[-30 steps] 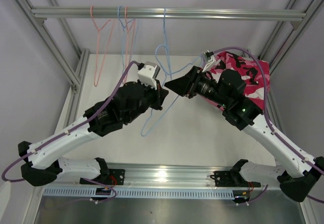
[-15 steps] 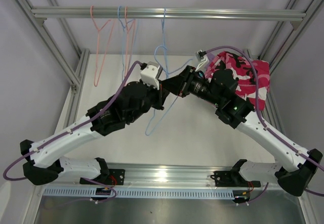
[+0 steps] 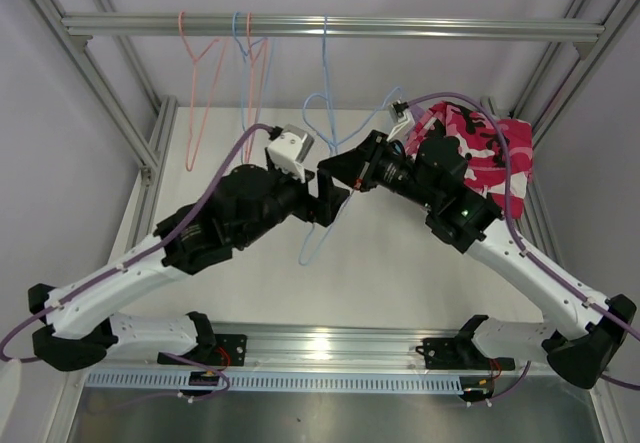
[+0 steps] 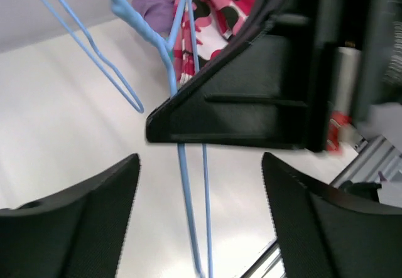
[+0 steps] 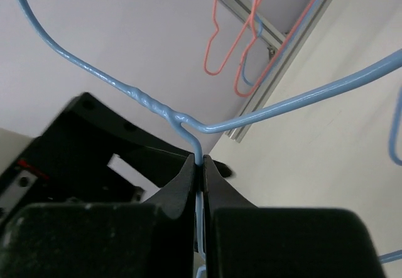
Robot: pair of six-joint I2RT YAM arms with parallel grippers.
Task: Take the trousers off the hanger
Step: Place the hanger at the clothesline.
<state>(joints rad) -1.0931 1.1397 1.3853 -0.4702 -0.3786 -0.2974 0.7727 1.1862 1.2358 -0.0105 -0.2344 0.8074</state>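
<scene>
Three blue hangers, two pink hangers, two arms, and two pairs of trousers, camouflage and lilac.

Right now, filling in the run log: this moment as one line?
right gripper: shut on blue hanger | left gripper: open beside hanger | camouflage trousers: off hanger, heaped on table

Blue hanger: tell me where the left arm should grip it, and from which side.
Grip the blue hanger on its two wires below the twisted neck, from the left. The right gripper pinches the wire under that neck, and both wires run between the open fingers of the left gripper, so closing there should catch them.
</scene>
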